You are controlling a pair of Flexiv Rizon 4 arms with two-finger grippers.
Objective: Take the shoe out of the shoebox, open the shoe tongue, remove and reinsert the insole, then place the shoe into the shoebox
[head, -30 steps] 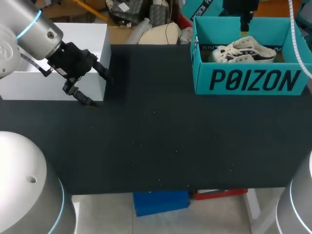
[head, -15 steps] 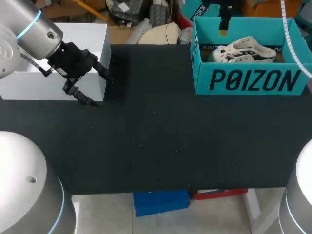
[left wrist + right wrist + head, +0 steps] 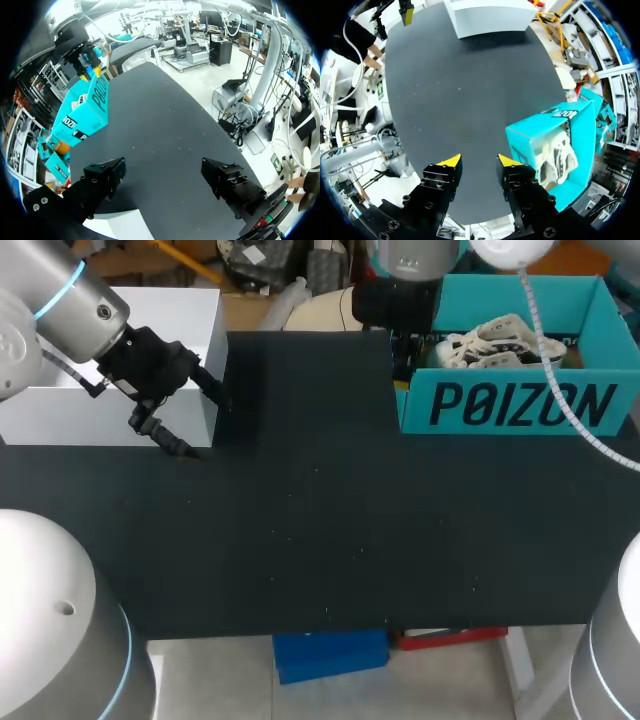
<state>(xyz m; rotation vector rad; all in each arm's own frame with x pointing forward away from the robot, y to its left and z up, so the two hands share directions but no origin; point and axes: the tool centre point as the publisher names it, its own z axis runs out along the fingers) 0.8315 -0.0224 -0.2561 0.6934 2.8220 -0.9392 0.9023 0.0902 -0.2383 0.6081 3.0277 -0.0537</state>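
Note:
A white shoe (image 3: 500, 344) with dark stripes lies inside the teal shoebox (image 3: 520, 405) at the table's far right. In the right wrist view the shoe (image 3: 559, 156) shows in the shoebox (image 3: 540, 135) beside my right gripper (image 3: 479, 161), which is open with nothing between its yellow tips. From the head view this gripper (image 3: 400, 335) hangs over the box's left wall. My left gripper (image 3: 185, 418) stands wide open and empty at the far left, by the white box. In the left wrist view the left gripper (image 3: 165, 177) points over bare table, with the shoebox (image 3: 85, 110) far ahead.
A white box (image 3: 170, 310) stands at the far left corner, just behind my left gripper. The black table top (image 3: 320, 520) stretches between the two boxes and down to the front edge.
My right arm has swung left from above the shoebox's middle to its left wall, and its fingers have spread a little. The shoe and my left arm have stayed put.

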